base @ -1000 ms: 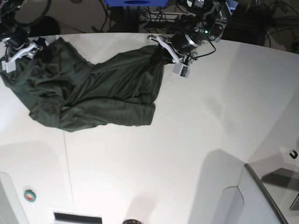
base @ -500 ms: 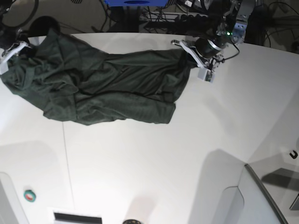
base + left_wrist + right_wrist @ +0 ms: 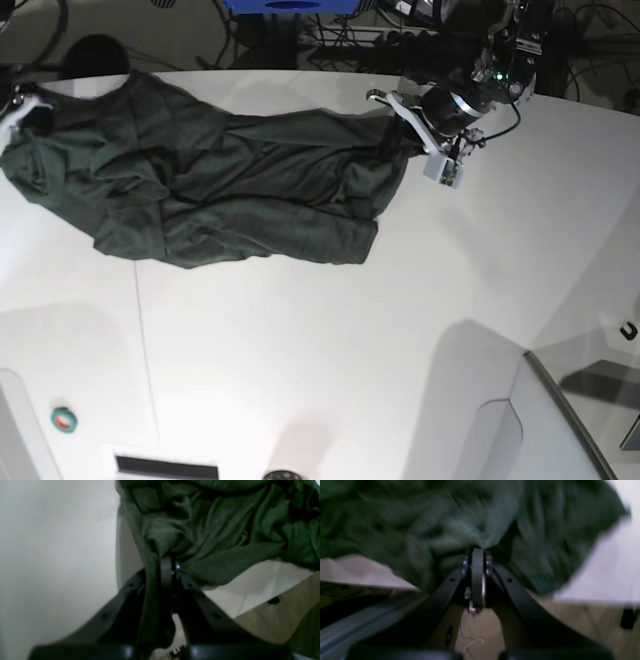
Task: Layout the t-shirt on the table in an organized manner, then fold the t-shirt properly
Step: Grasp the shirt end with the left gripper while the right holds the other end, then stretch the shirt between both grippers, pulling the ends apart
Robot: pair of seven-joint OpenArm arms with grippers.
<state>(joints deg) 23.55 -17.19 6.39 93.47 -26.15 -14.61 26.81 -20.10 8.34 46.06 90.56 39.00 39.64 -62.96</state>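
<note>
The dark green t-shirt [image 3: 230,180] lies stretched and wrinkled across the far part of the white table [image 3: 330,340]. My left gripper [image 3: 408,128] is shut on the shirt's right end; in the left wrist view [image 3: 168,563] the cloth [image 3: 212,530] bunches between the closed fingers. My right gripper [image 3: 18,108] is at the far left table edge, shut on the shirt's left end; the right wrist view [image 3: 477,552] shows cloth [image 3: 450,525] pinched at its tips, blurred.
A raised grey-white panel [image 3: 560,420] with a dark edge stands at the near right. A small green and red button [image 3: 63,419] sits near left. A thin seam line [image 3: 145,350] runs down the table. Cables and a blue frame [image 3: 290,8] lie behind the table.
The two grippers moved apart and the shirt was pulled out wider across the table's far side. In the last half second the left gripper dropped slightly; the right gripper slid further left.
</note>
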